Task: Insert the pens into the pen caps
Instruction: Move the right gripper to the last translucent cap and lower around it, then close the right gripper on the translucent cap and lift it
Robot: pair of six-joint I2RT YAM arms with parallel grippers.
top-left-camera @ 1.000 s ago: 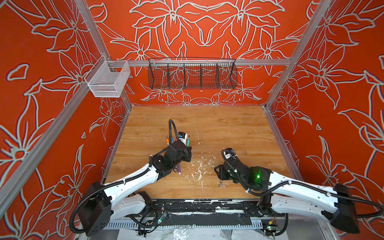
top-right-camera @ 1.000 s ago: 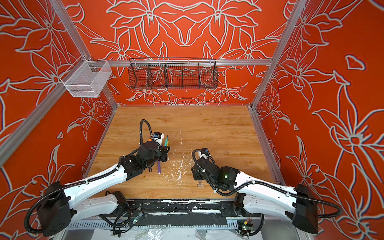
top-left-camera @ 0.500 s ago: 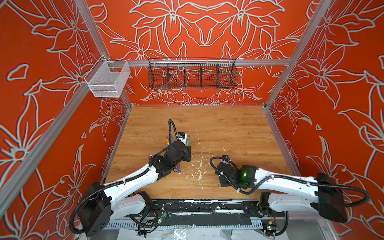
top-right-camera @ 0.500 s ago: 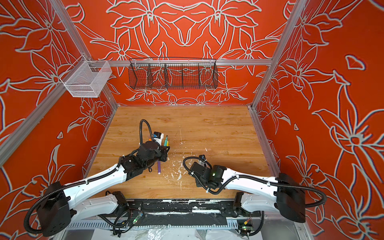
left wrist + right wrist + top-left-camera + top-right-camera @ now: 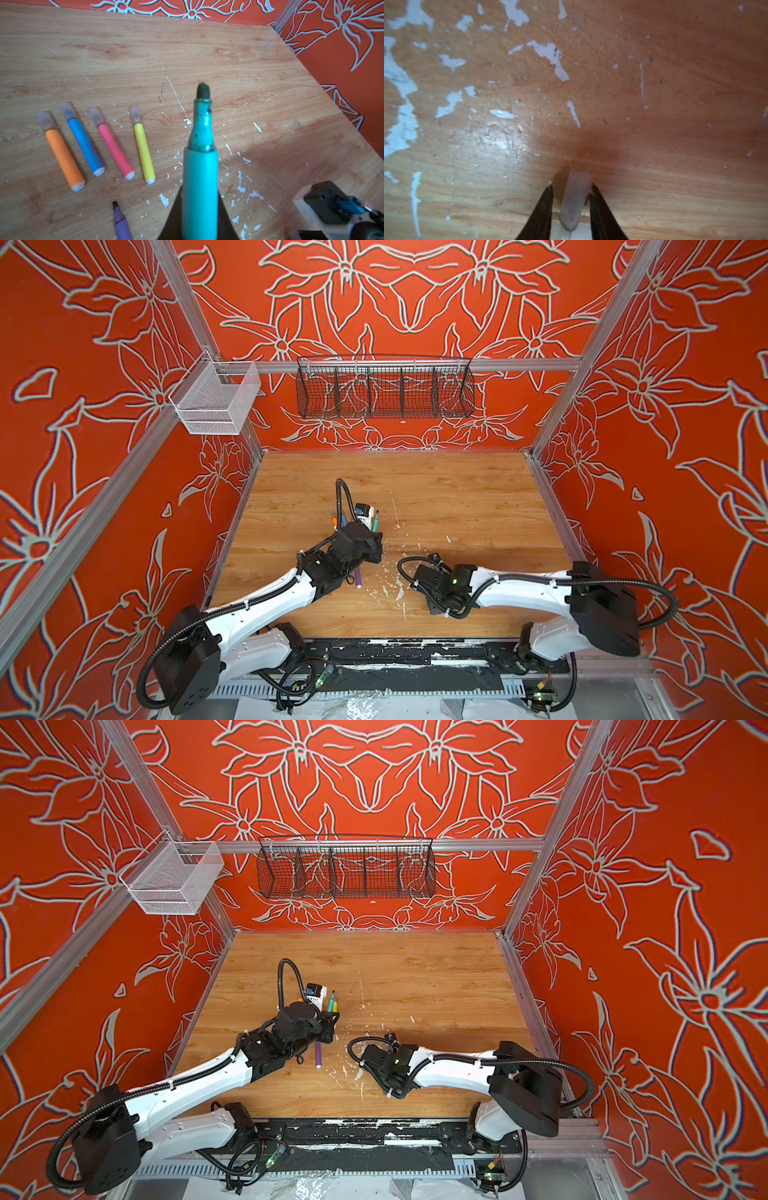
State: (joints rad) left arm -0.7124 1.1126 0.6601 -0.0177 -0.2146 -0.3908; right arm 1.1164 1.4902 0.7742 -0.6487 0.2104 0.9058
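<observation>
Worktop (image 5: 457, 497) of pale wood grain, speckled with white flecks (image 5: 241, 189), carries everything we see here. The left pincer (image 5: 199, 191) is clamped on the barrel of the green pen (image 5: 200, 176), whose bare dark tip points out above the wood.

Beside it, in the left wrist view, four pens lie in a loose row, each already wearing a clear cap: orange pen (image 5: 62, 155), blue pen (image 5: 85, 143), pink pen (image 5: 114, 149) and yellow pen (image 5: 143, 151). The purple pen (image 5: 121, 224) lies uncapped and flat on the wood, nearer the left pincer.

Smallest of all, one loose pen cap (image 5: 576, 193) lies toward the front of the worktop, directly between the jaws of the right pincer (image 5: 572, 188). The jaws stand apart on either side of it. One looks to touch its wall, while the other shows a sliver of gap.

We judge the cap featherlight, stiff but thin-walled and slick, apt to skid or squirt out under an uneven squeeze. The hold belongs across its middle, leaving the open mouth free for the green pen's tip; which end is open we cannot make out. The pens look light and rigid, best gripped mid-barrel.
</observation>
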